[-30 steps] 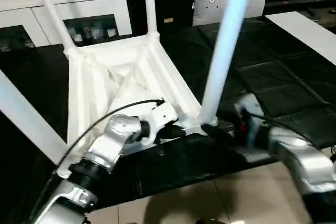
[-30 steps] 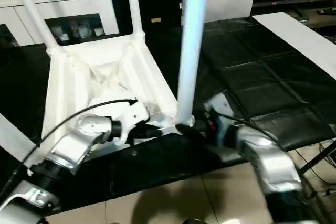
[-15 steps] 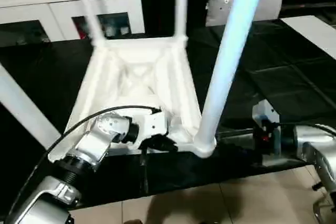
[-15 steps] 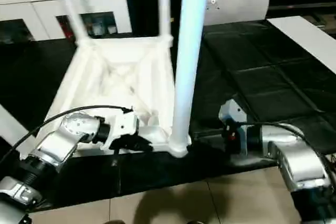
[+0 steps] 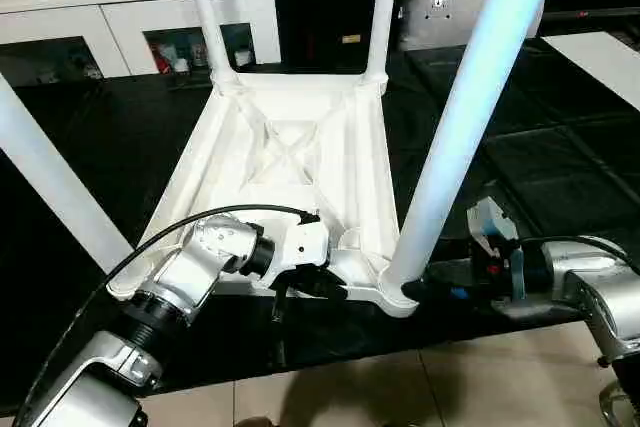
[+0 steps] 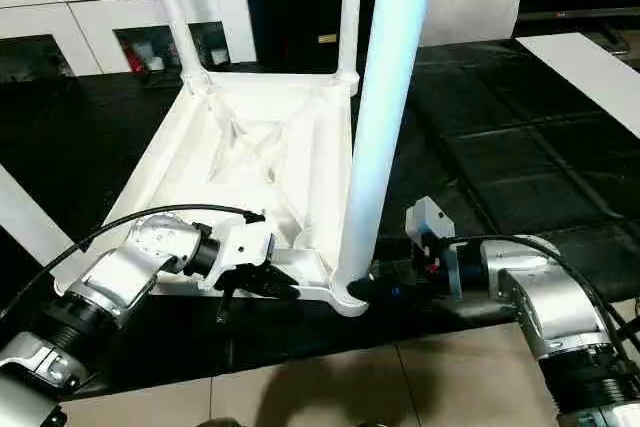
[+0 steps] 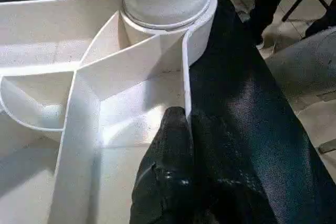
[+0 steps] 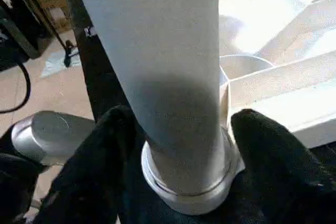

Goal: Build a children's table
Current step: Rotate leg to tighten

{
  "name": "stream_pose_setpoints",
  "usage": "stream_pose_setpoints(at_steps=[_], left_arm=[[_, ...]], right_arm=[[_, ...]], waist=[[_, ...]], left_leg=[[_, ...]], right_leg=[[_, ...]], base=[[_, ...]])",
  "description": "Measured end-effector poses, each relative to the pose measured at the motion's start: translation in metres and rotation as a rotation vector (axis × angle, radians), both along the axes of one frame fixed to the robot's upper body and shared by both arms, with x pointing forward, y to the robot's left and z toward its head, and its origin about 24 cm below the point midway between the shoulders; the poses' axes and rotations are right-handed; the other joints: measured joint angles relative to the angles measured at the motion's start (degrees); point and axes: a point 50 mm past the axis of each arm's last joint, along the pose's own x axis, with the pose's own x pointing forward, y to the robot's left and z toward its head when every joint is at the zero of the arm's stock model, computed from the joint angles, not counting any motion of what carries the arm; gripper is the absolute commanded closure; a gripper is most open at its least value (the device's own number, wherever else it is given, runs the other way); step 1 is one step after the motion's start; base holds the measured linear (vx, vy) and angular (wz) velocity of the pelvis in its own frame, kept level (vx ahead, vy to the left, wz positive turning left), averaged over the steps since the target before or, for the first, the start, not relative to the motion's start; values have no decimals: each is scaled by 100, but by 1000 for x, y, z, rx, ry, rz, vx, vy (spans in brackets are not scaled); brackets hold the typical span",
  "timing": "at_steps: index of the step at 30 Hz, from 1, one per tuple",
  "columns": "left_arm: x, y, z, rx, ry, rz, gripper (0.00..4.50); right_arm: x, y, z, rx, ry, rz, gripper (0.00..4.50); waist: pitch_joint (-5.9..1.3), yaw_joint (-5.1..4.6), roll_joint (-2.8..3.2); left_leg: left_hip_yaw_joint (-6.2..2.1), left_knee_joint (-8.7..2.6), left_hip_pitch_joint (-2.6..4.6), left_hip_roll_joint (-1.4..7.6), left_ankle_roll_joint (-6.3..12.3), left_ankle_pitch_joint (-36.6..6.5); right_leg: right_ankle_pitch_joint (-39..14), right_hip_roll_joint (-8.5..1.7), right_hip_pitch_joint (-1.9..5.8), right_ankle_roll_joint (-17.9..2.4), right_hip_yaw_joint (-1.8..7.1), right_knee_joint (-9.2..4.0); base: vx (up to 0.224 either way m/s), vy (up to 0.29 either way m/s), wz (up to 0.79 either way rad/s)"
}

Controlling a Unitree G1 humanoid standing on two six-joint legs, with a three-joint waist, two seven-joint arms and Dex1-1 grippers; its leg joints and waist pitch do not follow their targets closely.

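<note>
**Near leg seated; view swung left**

The children's table [image 5: 300,162] was seen upside down on the black mat [image 5: 560,157], four legs standing; since a second earlier the camera had swung a little left. The left end effector [image 7: 178,171] was clamped on the rim; the right end effector [image 8: 181,171] was spread around the near leg [image 5: 460,127]; assembly was judged nearly complete.

Home living room: white cabinet [image 5: 130,22] with glass doors, cushion [image 5: 440,7], black table mat [image 5: 560,157], tiled floor [image 5: 480,387].

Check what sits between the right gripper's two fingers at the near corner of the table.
In the right wrist view, the near leg stands between the right gripper's fingers, just above its corner socket.
</note>
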Motion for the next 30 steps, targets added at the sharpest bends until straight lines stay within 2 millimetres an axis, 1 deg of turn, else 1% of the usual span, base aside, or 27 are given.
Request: stream_pose_setpoints(at_steps=[2,4,7,9,10,11,12,13,15,17,18,19,20,21,22,24,26,27,28,29,30], left_arm=[[0,0,0,-1,0,0,450],[0,0,0,-2,4,2,450],[0,0,-1,-5,15,10,450],[-1,1,-1,-17,28,29,450],[-1,2,-2,-19,33,43,450],[0,5,-2,-21,40,82,450],[1,6,-3,-21,42,107,450],[2,7,-3,-23,43,139,450],[4,4,-5,-31,43,184,450],[6,1,-7,-42,37,257,450],[7,0,-8,-47,35,283,450],[10,-2,-8,-56,25,338,450],[11,-3,-9,-59,19,365,450],[12,-3,-9,-61,15,375,450],[14,-5,-8,-67,2,371,450],[16,-10,-8,-80,-23,341,450],[15,-13,-8,-85,-40,310,450],[16,-13,-8,-86,-50,306,450],[18,-12,-7,-83,-67,301,450],[19,-12,-6,-78,-77,296,450],[20,-12,-6,-75,-84,295,450]], right_arm=[[-1,1,0,8,10,2,163],[-2,3,1,8,12,-1,191],[-2,5,0,5,16,-32,210],[-4,9,-1,13,14,-64,235],[-4,11,-3,22,13,-79,235],[-3,15,-5,32,2,-128,244],[-2,18,-5,32,-2,-160,244],[0,20,-6,28,-7,-202,251],[3,23,-7,23,-11,-266,253],[7,30,-11,30,-9,-375,254],[9,34,-13,37,-11,-427,254],[14,41,-15,67,-5,-536,254],[17,45,-16,74,-7,-603,254],[18,48,-17,79,-9,-634,200],[18,48,-16,83,-12,-646,187],[18,46,-17,93,10,-664,180],[17,44,-19,88,22,-691,151],[17,44,-19,88,20,-691,151],[15,43,-18,88,13,-692,140],[13,41,-17,84,3,-695,140],[10,39,-16,76,-8,-700,120]], waist=[[0,1,0],[0,1,0],[0,-3,0],[-1,-18,0],[-2,-21,0],[-4,-58,4],[-5,-99,6],[-5,-161,6],[-5,-247,5],[0,-389,-1],[1,-470,-6],[5,-593,-12],[9,-674,-14],[5,-746,-1],[3,-805,1],[3,-811,3],[-5,-774,19],[-8,-739,31],[-9,-672,39],[-9,-616,40],[-9,-569,42]], left_leg=[[0,0,0,0,0,0],[0,0,-1,0,0,0],[1,0,1,0,0,0],[1,-1,5,3,-2,0],[1,-1,7,4,-2,1],[6,-1,15,4,-6,2],[11,-1,21,4,-11,4],[14,-1,34,3,-23,1],[16,-2,61,2,-35,-5],[15,-4,101,4,-39,-8],[8,-5,101,4,-39,-8],[-6,-11,95,8,-40,-8],[-17,-10,84,14,-48,-3],[-49,-8,61,17,-48,-3],[-81,-9,45,14,-47,-3],[-97,-11,40,2,-42,-4],[-98,-12,-1,-19,-25,-13],[-95,-14,-5,-20,-20,-17],[-94,-17,-20,-19,-7,-10],[-94,-18,-23,-19,6,-4],[-94,-18,-22,-19,18,-4]], right_leg=[[0,0,0,0,0,0],[0,0,0,0,1,0],[0,0,0,0,1,1],[0,2,1,0,1,1],[0,3,3,0,2,2],[2,4,6,-4,5,4],[6,4,9,-8,8,4],[10,4,20,-9,9,3],[10,4,46,-8,7,-5],[10,4,84,-7,-5,-19],[11,4,92,-5,-19,-34],[12,11,97,-4,-34,-59],[13,15,98,-2,-53,-77],[13,15,106,-1,-95,-117],[17,15,118,4,-118,-147],[32,17,125,28,-116,-175],[80,14,121,35,-76,-174],[80,13,115,36,-73,-176],[79,13,98,37,-73,-175],[76,14,94,40,-72,-174],[70,13,93,44,-72,-172]], base=[[0,0,0],[0,0,0],[0,0,0],[0,0,0],[0,0,0],[0,0,0],[0,0,0],[0,0,0],[0,0,0],[0,0,0],[0,0,0],[0,0,0],[0,0,0],[0,0,0],[0,0,0],[0,0,0],[0,0,0],[0,0,0],[0,0,0],[0,0,0],[0,0,0]])
